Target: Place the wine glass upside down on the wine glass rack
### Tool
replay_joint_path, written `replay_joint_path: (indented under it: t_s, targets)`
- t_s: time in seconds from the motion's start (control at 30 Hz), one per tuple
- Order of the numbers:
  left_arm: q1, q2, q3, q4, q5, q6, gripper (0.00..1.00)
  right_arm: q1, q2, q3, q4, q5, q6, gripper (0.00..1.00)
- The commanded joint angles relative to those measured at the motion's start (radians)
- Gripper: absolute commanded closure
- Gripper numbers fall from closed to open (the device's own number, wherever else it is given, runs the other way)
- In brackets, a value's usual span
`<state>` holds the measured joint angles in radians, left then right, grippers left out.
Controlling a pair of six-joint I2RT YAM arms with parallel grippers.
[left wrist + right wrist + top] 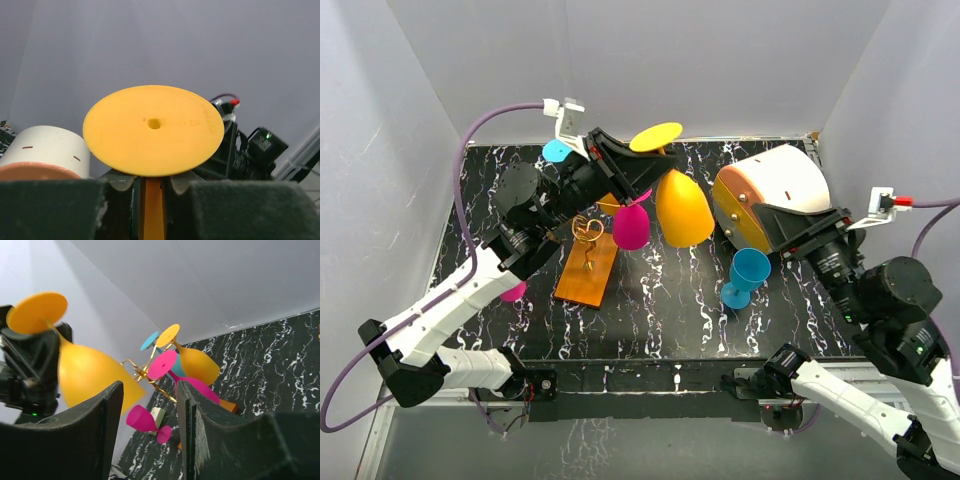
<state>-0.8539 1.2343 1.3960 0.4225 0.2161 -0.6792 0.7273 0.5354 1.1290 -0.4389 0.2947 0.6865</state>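
Top external view shows the left hand (655,165) clenched on the stem of the glass (682,208), which hangs upside down, foot up, in the upper middle of the frame, just right of the rack (586,232) and not yet on it. The likeliest trouble is a collision. A magenta glass (630,226) hangs on the rack's right side, between the held bowl and the wire arms. The right wrist view shows more glasses crowding the scrolls, so a careless swing in could knock them or tip the rack. A free arm is hard to make out, so the stem may miss. The right hand (765,225) is released and empty at right of centre, beside a blue glass (748,275) and the drum (770,185), and looks clear of the path. A second magenta glass (145,420) stands on the table (670,300) left of the rack.
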Motion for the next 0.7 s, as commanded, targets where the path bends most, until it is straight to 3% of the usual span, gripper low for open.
replay_joint_path:
  t_s: [0.0,0.33,0.67]
  targets:
    - [-0.005,-0.033,-0.001,-0.033,0.238,0.203,1.00,0.006,0.018,0.113,-0.062,0.001,0.082,0.54]
    - [-0.005,-0.052,-0.090,0.025,0.504,0.405,1.00,0.006,0.129,0.221,-0.089,-0.264,0.258,0.47]
    - [-0.005,-0.044,-0.127,0.009,0.583,0.516,1.00,0.006,0.141,0.064,0.097,-0.461,0.443,0.45]
